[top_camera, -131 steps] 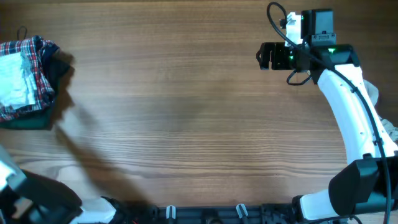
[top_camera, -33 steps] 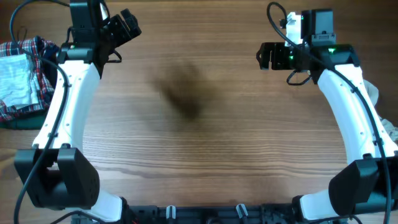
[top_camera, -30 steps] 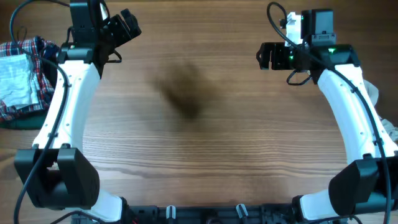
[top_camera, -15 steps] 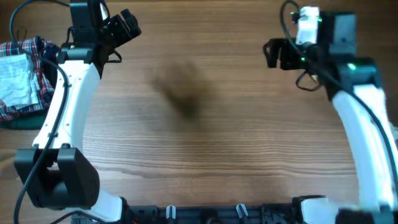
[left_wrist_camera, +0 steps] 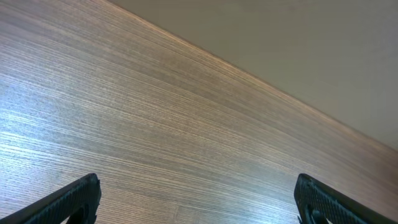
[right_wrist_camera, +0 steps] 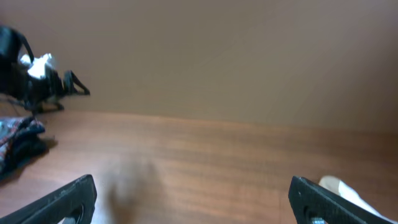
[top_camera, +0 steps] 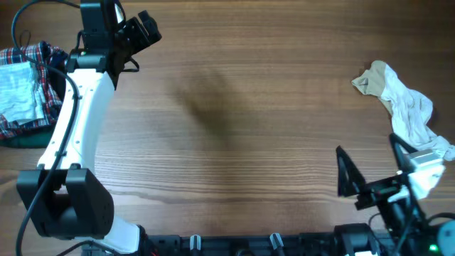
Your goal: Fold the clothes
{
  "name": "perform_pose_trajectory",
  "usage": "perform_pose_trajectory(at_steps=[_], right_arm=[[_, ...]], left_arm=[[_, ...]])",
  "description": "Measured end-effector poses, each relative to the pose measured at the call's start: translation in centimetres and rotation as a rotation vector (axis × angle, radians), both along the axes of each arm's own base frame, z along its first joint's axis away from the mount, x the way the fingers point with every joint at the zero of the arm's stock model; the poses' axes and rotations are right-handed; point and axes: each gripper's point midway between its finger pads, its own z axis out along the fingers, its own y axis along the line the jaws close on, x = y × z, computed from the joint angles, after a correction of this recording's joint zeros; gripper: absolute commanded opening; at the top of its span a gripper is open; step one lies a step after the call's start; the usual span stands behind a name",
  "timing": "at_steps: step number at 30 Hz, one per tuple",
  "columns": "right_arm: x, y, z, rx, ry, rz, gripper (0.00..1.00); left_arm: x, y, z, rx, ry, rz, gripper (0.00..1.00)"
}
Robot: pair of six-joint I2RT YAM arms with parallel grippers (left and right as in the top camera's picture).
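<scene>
Two sets of jaws spread wide, empty: left gripper [top_camera: 149, 28], right gripper [top_camera: 371, 162]. Overhead shows cream garment [top_camera: 409, 110] and stacked pile [top_camera: 25, 89]; left wrist shows only table [left_wrist_camera: 186, 124].

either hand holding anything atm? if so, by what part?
Nothing held. The left hand and right hand are both open and empty; the cream garment lies untouched.

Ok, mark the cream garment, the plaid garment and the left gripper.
cream garment [top_camera: 407, 107], overhead view, on its crumpled middle.
plaid garment [top_camera: 44, 96], overhead view, on its exposed right edge.
left gripper [top_camera: 151, 27], overhead view, midway between its fingertips.
</scene>
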Motion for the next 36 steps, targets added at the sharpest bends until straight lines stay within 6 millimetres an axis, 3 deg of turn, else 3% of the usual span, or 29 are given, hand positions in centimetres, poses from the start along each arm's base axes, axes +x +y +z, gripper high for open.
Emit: perform_pose_trajectory(at_steps=[5,10,19,25,27,36], right_arm=[[3.3,0.6,-4.7,0.024,-0.091,0.016,1.00],[5.0,0.9,-6.6,0.034,-0.218,0.030,0.99],[5.7,1.0,-9.6,0.040,-0.310,0.031,1.00],[5.9,0.9,-9.8,0.037,-0.342,0.023,1.00],[6.3,0.8,-11.2,0.032,-0.313,0.019,1.00],[6.8,0.9,-13.8,0.027,-0.254,0.018,1.00]], left_arm=[[0.0,0.1,0.0,0.002,0.000,0.003,1.00],[0.0,0.1,0.0,0.002,0.000,0.003,1.00],[0.0,0.1,0.0,0.002,0.000,0.003,1.00],[0.0,0.1,0.0,0.002,0.000,0.003,1.00],[0.0,0.1,0.0,0.002,0.000,0.003,1.00],[0.0,0.1,0.0,0.002,0.000,0.003,1.00]])
